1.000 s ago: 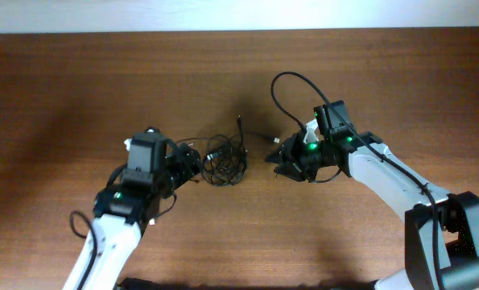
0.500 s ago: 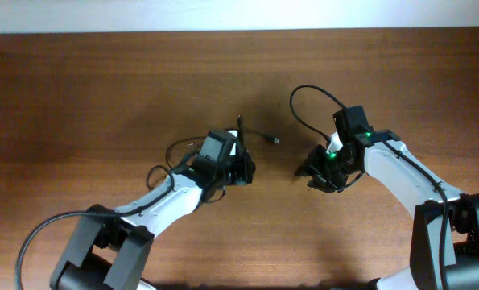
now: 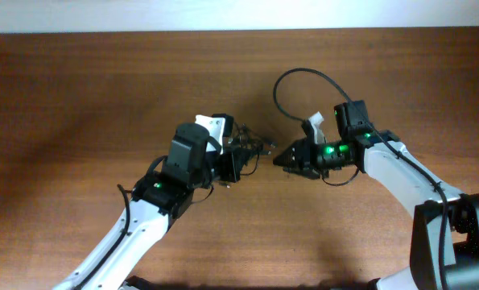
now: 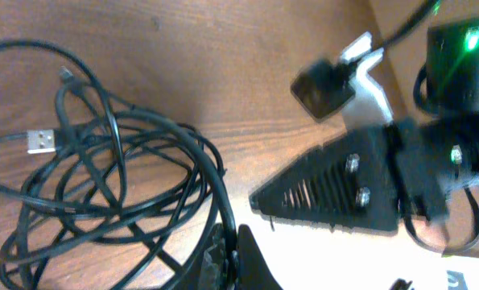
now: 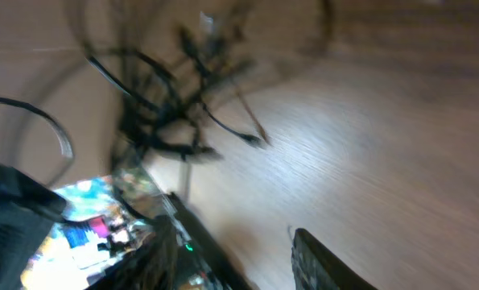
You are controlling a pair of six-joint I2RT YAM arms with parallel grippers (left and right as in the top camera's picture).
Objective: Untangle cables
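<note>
Overhead, the cables (image 3: pixel 243 151) hang as one small dark clump near the middle of the table (image 3: pixel 102 89); from this height no clear long axis shows, though a loose end or two sticks out to the right of the clump; the left pincer (image 3: pixel 237 163) is right at the clump's lower edge, touching it, and the right pincer (image 3: pixel 281 159) is just beside it on the other side, tips aimed left at the cables, apart from them.

Left wrist view: the cables (image 4: pixel 118 185) spread into a slack coil of overlapping loops hanging above the wood, filling the left half of the picture, its longer stretch running from the upper left down toward the lower middle; a USB plug (image 4: pixel 43 141) lies level across the picture at the coil's left edge, and a smaller plug end lies above it; the right-hand arc of the coil curves down into the left pincer (image 4: pixel 235 262) at the bottom edge, whose jaws are pressed together with those strands nipped between them; one ribbed black finger (image 4: pixel 328 197) of the right pincer lies to the right of the coil, clear of it.

Right wrist view, badly blurred: the cables (image 5: pixel 171 113) show as a dark tangle ahead and above; the right pincer (image 5: pixel 239 262) has its two fingers parted to a middling gap with only bare wood between them.
</note>
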